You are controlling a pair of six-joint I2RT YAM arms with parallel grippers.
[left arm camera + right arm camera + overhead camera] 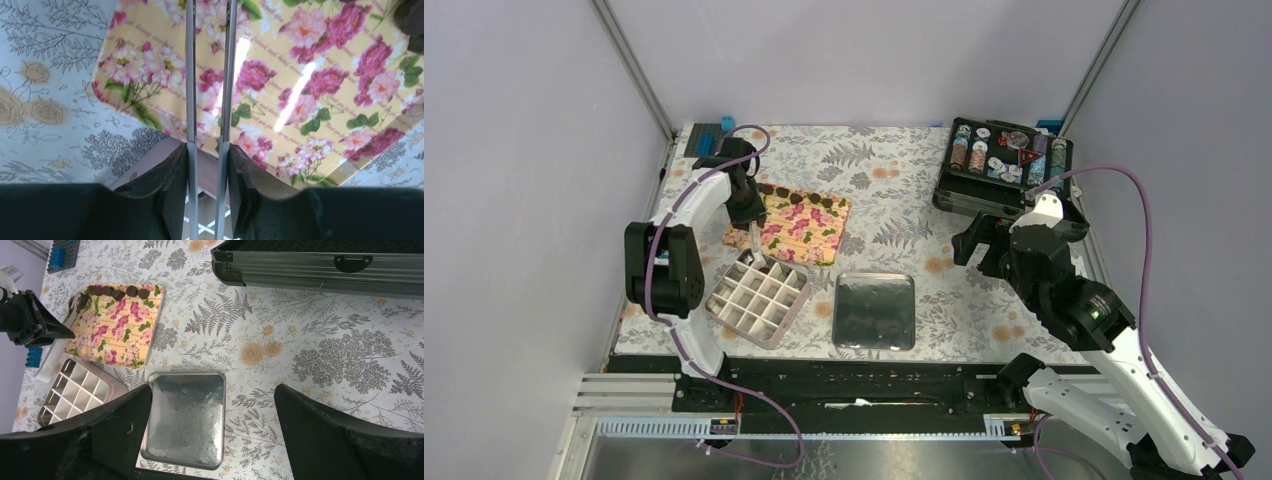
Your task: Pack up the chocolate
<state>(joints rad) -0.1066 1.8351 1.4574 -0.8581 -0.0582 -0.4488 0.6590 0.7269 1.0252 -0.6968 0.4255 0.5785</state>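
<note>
Dark brown chocolate pieces (pixel 122 291) lay in one row along the upper edge of the floral tray (pixel 117 335) in the right wrist view. They sat side by side and close together. The row's long axis ran left to right across the frame, parallel to that edge, from the tray's upper left corner towards its upper right. Each piece was rounded, so no pointing direction could be told for a single piece.

Just below the tray, at lower left of that view, sat the pink gridded box (pixel 758 298), one corner near the tray's lower edge. A silver metal tin (pixel 185 420) lay beside the box, at centre bottom of the frame. A black case (pixel 320 265) stood across the top right.

The left gripper (pixel 207 165) was pressed onto a pair of thin metal tweezers (pixel 190 75), whose blades ran straight up over the tray and out of the frame's top, tips unseen. The right gripper (pixel 212 395) hung with its fingers spread wide over the bare cloth to the right of the tin, holding nothing.
</note>
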